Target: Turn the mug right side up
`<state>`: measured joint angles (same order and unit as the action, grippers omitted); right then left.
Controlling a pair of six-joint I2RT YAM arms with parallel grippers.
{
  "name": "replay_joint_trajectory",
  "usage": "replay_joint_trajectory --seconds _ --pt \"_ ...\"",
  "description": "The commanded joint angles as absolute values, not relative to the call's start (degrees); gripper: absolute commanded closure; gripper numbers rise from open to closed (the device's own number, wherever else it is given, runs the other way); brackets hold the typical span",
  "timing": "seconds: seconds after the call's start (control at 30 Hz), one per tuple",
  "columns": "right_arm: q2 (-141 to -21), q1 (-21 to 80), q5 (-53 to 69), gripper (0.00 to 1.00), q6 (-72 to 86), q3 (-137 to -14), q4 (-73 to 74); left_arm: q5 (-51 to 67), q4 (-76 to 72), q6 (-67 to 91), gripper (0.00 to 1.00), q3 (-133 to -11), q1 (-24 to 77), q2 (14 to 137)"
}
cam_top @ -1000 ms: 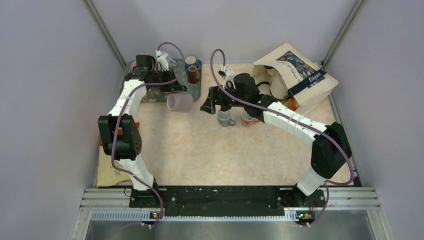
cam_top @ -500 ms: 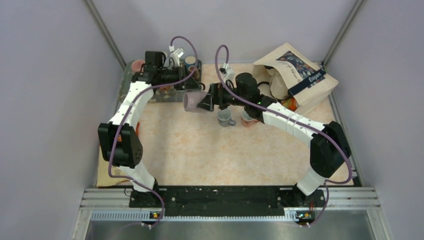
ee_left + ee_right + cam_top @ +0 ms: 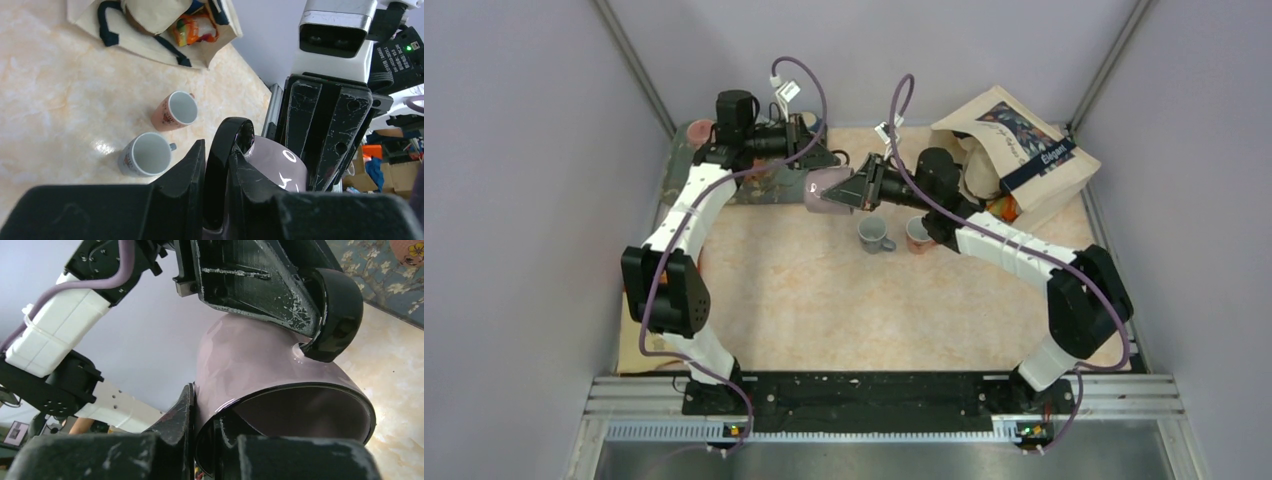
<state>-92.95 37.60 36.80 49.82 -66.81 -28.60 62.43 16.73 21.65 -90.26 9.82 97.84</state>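
Handover seemed underway: the mug [image 3: 824, 190] hung sideways over the table's [image 3: 824, 300] 12 o'clock, left gripper [image 3: 821, 166] clenched on its handle [image 3: 235, 131], right gripper [image 3: 851, 190] pinching its rim [image 3: 320, 389], so the left should release only once the right held firm.

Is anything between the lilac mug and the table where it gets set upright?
Nothing visible does. The lilac mug with a black handle hangs over bare marbled tabletop; the small grey mug and orange mug stand to its right.
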Motion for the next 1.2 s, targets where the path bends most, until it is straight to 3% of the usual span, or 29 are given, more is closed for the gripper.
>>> replay_joint_trajectory --seconds 0.0,0.03,0.1,0.17,0.2,0.37,0.63,0.8,1.17 --pt "-86.7 38.6 32.8 1.00 42.1 -68.5 -31.7 62.1 18.2 22.8 0.95 -90.1 11.2 94.5" --pt "-85.7 38.6 31.0 1.00 39.7 -68.9 -28.1 60.9 19.9 20.8 0.80 -90.6 10.7 94.3" --pt "-84.1 38.6 27.6 1.00 33.9 -70.8 -19.0 56.3 24.0 16.1 0.38 -91.7 9.3 93.9" --pt "-83.2 39.1 24.2 1.00 28.5 -72.7 -10.6 51.2 27.6 11.9 0.04 -93.2 7.0 93.4" --pt "-82.7 39.6 22.3 1.00 25.9 -73.8 -6.6 49.3 28.8 10.4 0.01 -93.8 6.4 93.1" --pt "-83.5 45.2 14.0 1.00 13.1 -80.7 14.7 40.7 34.4 2.6 0.01 -97.1 2.1 92.0" --pt "-91.2 55.0 4.7 1.00 -4.4 -86.8 45.0 15.1 39.3 -11.4 0.01 -103.2 -1.3 99.8" --pt "-95.3 56.4 4.5 1.00 -5.5 -82.4 47.3 5.1 40.7 -11.4 0.01 -110.7 -3.0 109.2" --pt "-101.3 56.8 3.1 1.00 -7.3 -76.9 44.5 -3.8 32.2 -10.9 0.01 -118.3 -2.9 125.0"
